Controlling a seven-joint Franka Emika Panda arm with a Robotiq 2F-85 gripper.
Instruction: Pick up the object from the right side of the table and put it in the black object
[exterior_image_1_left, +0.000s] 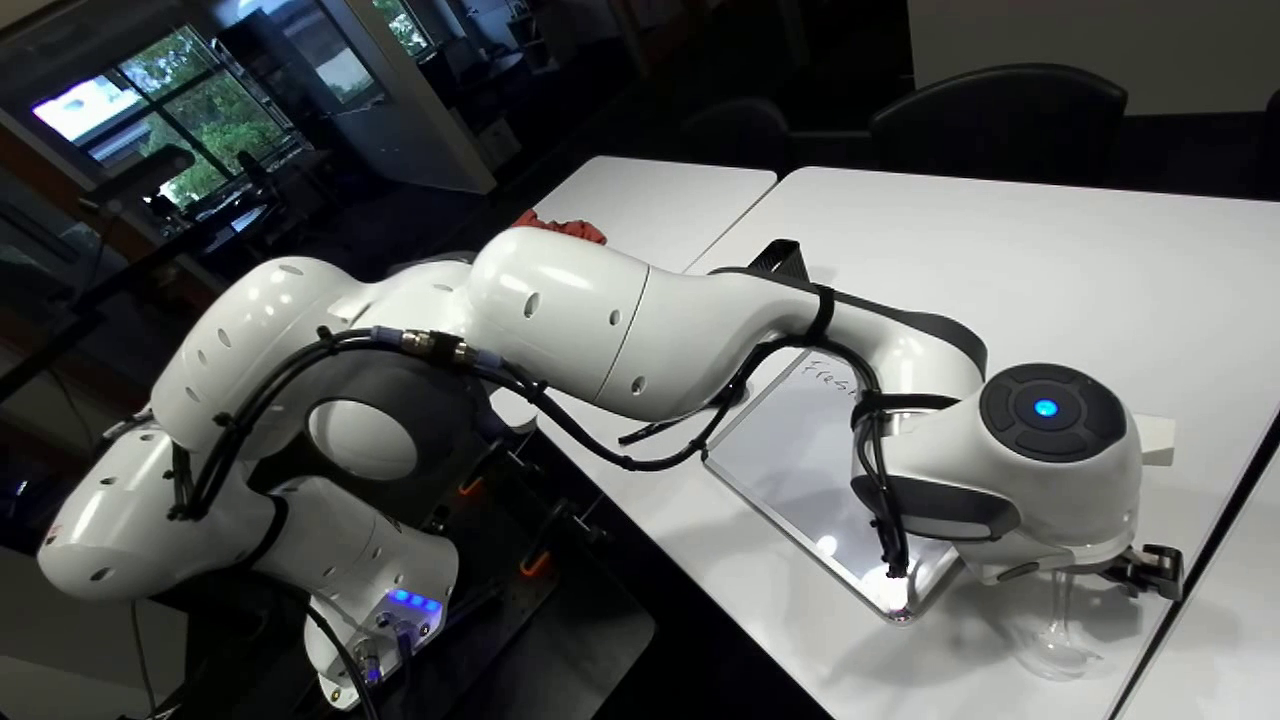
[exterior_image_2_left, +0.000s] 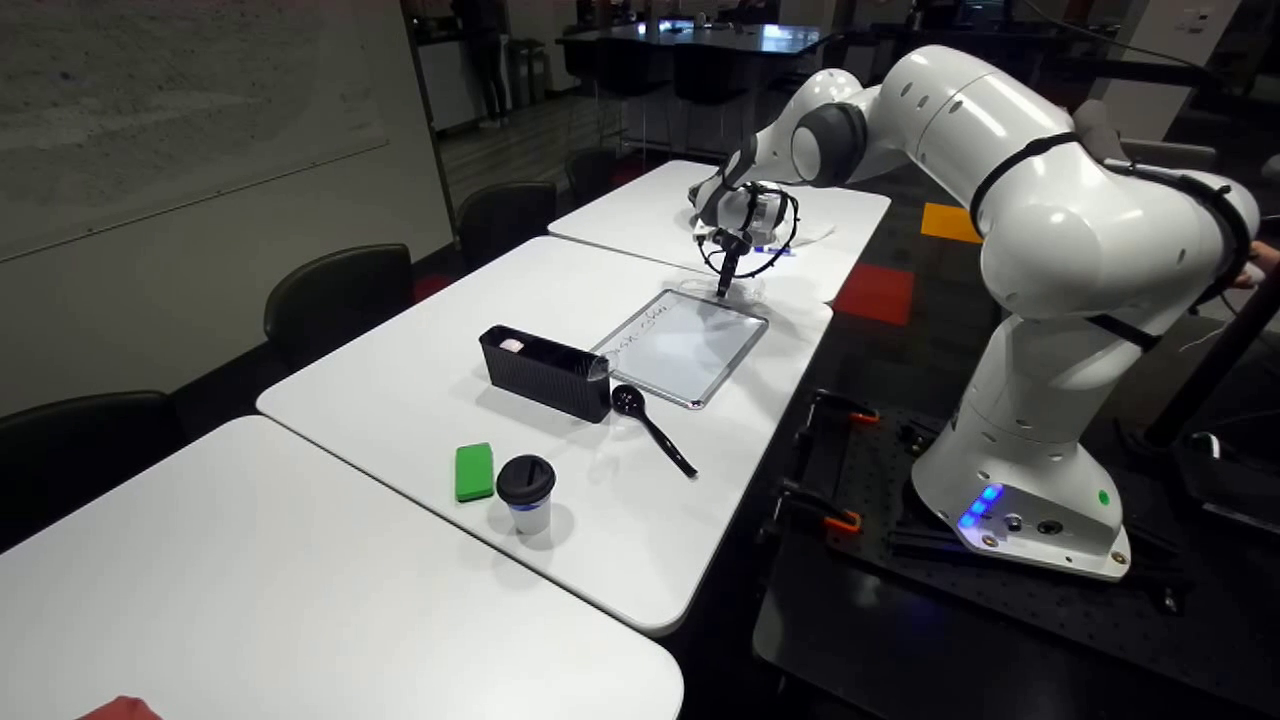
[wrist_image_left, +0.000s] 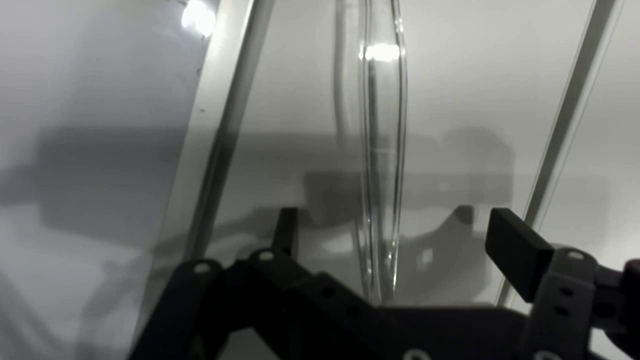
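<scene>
Low in the wrist view, the black pincer (wrist_image_left: 393, 227) stands spread wide; the slim, clear glass-like piece (wrist_image_left: 382, 110) appears between its sides, with space on both.

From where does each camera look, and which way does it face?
In an exterior view: near the base, tilted, facing chairs beyond the arm.
In an exterior view: above the tables, facing lengthwise past the black box; arm shows.
Wrist view: behind the open tool, whose fingers show, facing down at a clear glass-like piece.
Both exterior views share base, arm and whiteboard.
</scene>
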